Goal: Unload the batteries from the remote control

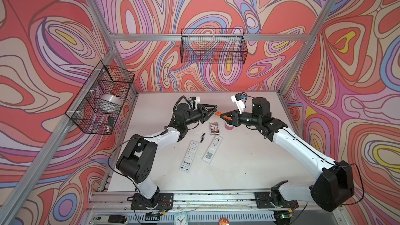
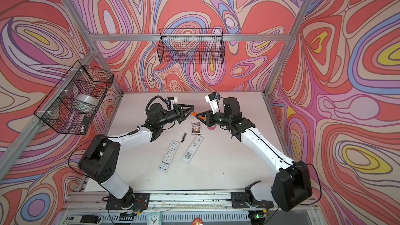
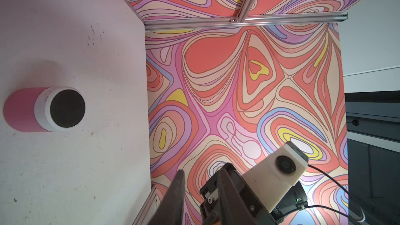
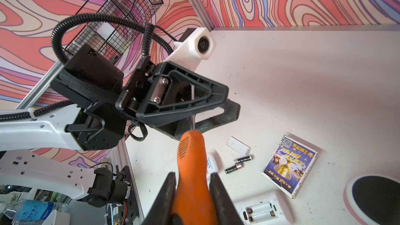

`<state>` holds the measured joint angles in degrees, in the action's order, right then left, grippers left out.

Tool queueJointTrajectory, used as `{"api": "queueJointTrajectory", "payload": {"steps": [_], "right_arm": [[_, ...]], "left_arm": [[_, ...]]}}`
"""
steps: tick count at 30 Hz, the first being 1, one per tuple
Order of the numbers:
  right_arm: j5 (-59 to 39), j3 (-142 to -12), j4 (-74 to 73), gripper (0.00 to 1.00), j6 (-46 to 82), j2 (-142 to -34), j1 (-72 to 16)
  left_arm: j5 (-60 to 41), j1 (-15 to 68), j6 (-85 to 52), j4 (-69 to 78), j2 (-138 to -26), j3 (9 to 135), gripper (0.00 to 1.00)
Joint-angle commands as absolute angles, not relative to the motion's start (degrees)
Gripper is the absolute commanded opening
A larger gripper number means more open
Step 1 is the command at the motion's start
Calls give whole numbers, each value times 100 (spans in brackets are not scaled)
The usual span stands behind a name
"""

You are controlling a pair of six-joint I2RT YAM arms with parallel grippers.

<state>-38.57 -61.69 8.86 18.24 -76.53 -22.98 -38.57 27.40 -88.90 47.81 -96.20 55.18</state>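
1. We are seeing the right gripper (image 4: 192, 178) clamping the orange plastic handle of a screwdriver (image 4: 190, 154), held in the air above the white table (image 1: 249, 159).
2. The left gripper (image 1: 215, 111) is meeting the screwdriver's far end. The thin metal shaft is passing between its fingers, but they are not yet pressing on it.
3. Two slim dark batteries (image 4: 242, 159) with gold-banded ends are lying loose on the table, just beside a small white plastic cover (image 4: 238, 146).
4. Near them, a white face-down remote control (image 1: 213, 149) is lying with its compartment open, and a second remote (image 1: 189, 155), buttons up, is lying alongside it.
5. A blue printed card box (image 1: 213, 128) and a pink cylinder (image 3: 21, 109) are sitting further back.
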Motion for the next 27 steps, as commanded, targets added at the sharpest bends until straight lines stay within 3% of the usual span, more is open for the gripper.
{"api": "queueJointTrajectory", "payload": {"steps": [1,3,5,12,16,19,23,27], "right_arm": [[-3980,-6110,888,0,1902,-7611,-2396],[-3942,-6111,888,4,1940,-7626,-2397],[-3872,-6117,916,22,1971,-7633,-2399],[-3735,-6254,1263,56,1787,-7530,-2395],[-3634,-6258,1495,66,1637,-7436,-2399],[-3576,-6232,1663,70,1539,-7396,-2396],[-3542,-6197,1780,73,1476,-7373,-2394],[-3563,-6231,1851,75,1424,-7409,-2399]], "left_arm": [[-3780,2720,-8930,5193,-9598,5547,13],[-3792,2672,-8930,5211,-9590,5529,8],[-3792,2622,-8895,5204,-9553,5481,5],[-4091,2374,-7932,3477,-9039,5565,3],[-4265,2103,-6882,1521,-8708,5883,2],[-4175,1842,-5165,-1291,-8703,6823,2],[-3172,1562,-2792,-4781,-9273,8524,2],[-1651,1508,-1258,-6936,-10385,10055,2]]}}
